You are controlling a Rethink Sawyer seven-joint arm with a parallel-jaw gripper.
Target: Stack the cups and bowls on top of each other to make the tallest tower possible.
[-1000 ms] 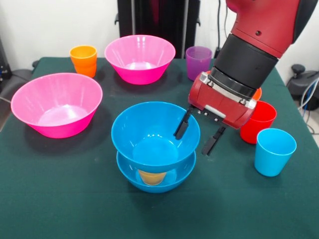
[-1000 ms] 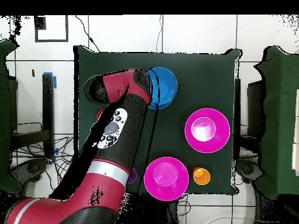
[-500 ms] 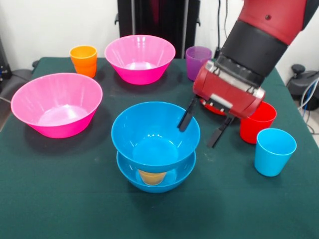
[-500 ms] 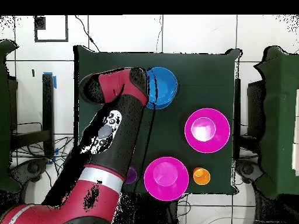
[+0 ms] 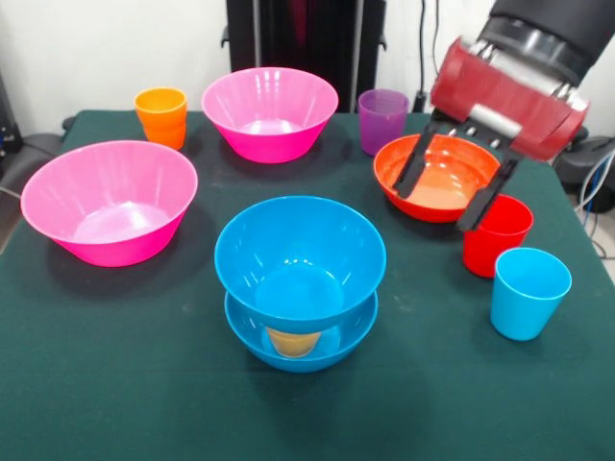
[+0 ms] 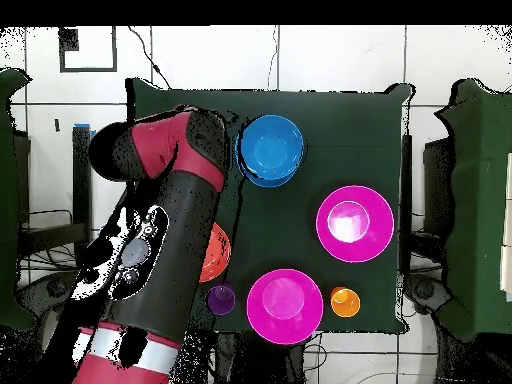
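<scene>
- I am seeing the pincer (image 5: 449, 190) hanging released above the orange-red bowl (image 5: 432, 187), its two black fingers (image 5: 410, 165) spread wide and angled down toward the camera, gripping nothing.
- The tower (image 5: 300, 279) is sitting near the front middle of the bench (image 5: 115, 384): a blue bowl on the cloth, a yellow cup (image 5: 291, 341) standing inside it, and a second blue bowl resting on top, mouth up. Its axis is standing vertical, with no lean that I can make out.
- In the overhead view the tower (image 6: 270, 150) is reading as one blue disc, clear of the arm (image 6: 170, 230).
- The light blue cup (image 5: 528, 292) is standing upright, mouth up, at the picture's right edge, with the red cup (image 5: 496, 235) just behind it and partly hidden by one finger.
- The two pink bowls are resting mouth up, one at the picture's left (image 5: 109, 201), one at the far side (image 5: 270, 112).
- The orange cup (image 5: 161, 116) and purple cup (image 5: 382, 120) are standing upright on either side of the far pink bowl.
</scene>
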